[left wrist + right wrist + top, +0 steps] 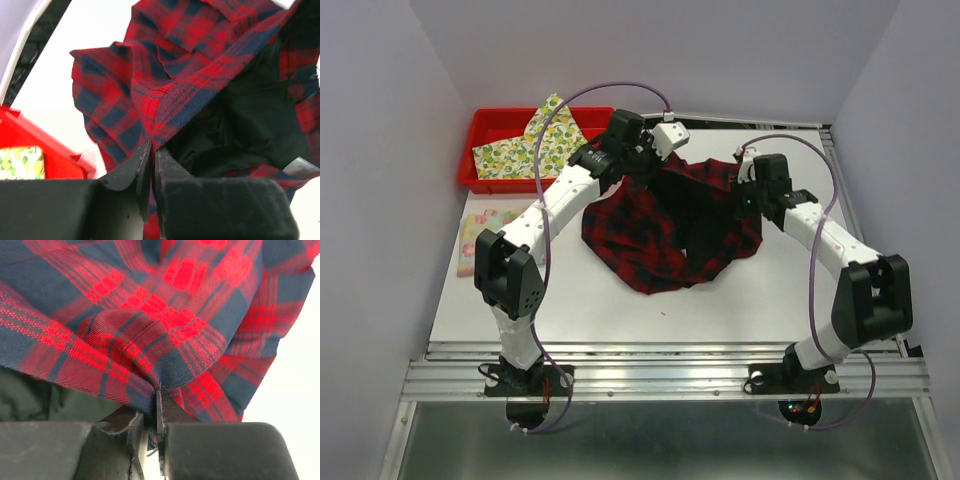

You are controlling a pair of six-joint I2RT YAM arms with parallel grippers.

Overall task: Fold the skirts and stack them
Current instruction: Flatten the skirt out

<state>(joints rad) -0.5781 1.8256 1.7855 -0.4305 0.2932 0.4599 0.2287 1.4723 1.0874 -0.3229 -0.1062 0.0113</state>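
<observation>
The red-and-black plaid skirt hangs bunched between my two grippers above the middle of the white table, its black lining showing. My left gripper is shut on its far left edge; the plaid cloth is pinched between the fingers. My right gripper is shut on the skirt's right edge, and the plaid fills the right wrist view. The lemon-print skirt lies in the red bin; a bit shows in the left wrist view. The pastel floral skirt lies flat at the table's left edge.
The red bin stands at the far left corner of the table. Grey walls close in the left, back and right. A metal rail runs along the near edge by the arm bases.
</observation>
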